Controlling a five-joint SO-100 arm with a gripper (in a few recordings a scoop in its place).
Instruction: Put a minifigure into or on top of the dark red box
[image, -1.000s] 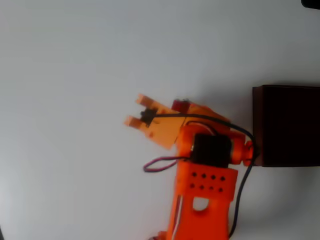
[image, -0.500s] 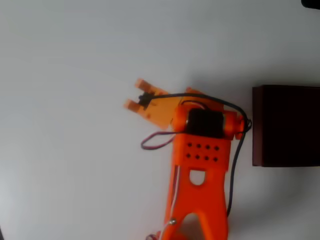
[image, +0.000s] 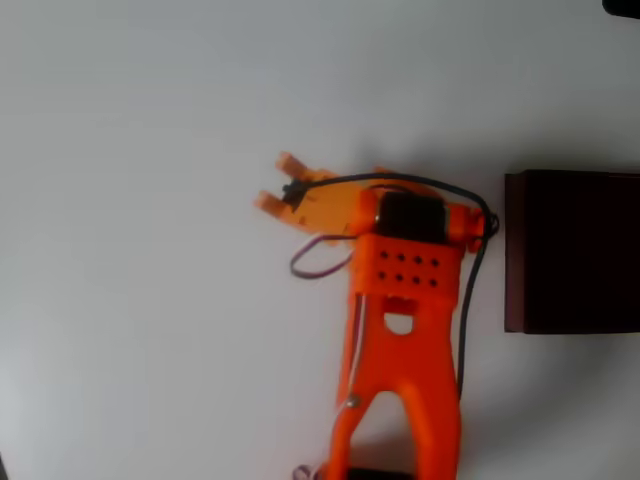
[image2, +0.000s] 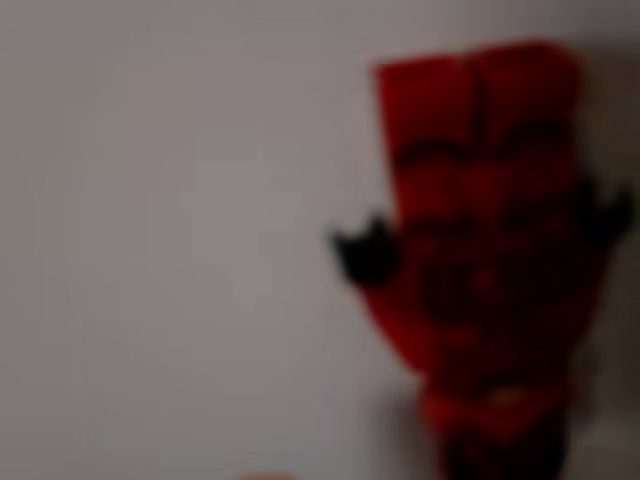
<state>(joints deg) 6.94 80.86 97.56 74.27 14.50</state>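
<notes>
Minifigure (image2: 480, 280) blurred, close under wrist camera on white bench (image: 150, 250); hand (image: 278, 182) left of dark red box (image: 572, 250), well apart; fingers part open, clamped on nothing.

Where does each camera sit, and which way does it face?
Overhead view: fixed above, facing straight down on the white table; it shows the orange arm, its gripper and the box at the right edge.
Wrist view: rides on the arm, very close to the blurred red minifigure on the white surface.
Shared: the white table surface.
</notes>
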